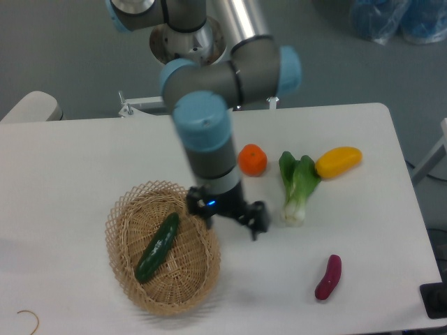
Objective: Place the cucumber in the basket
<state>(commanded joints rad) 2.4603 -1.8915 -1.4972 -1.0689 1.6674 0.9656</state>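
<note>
white table (84,160) carries the basket (120,280) at front left, with the cucumber (158,247) lying diagonally inside it. gripper (232,225) hangs just right of the basket rim, fingers spread, holding nothing. bok choy (297,185) lies further right.

The light is even and fairly bright, falling from overhead, so the white tabletop (84,160) looks flat with no glare. Shadows are soft and short: a faint one lies under the basket (163,248) rim and another beneath the arm (209,139). The arm and its pincer (234,216) are smeared with motion blur, while the vegetables stay reasonably sharp, though slightly grainy.
</note>
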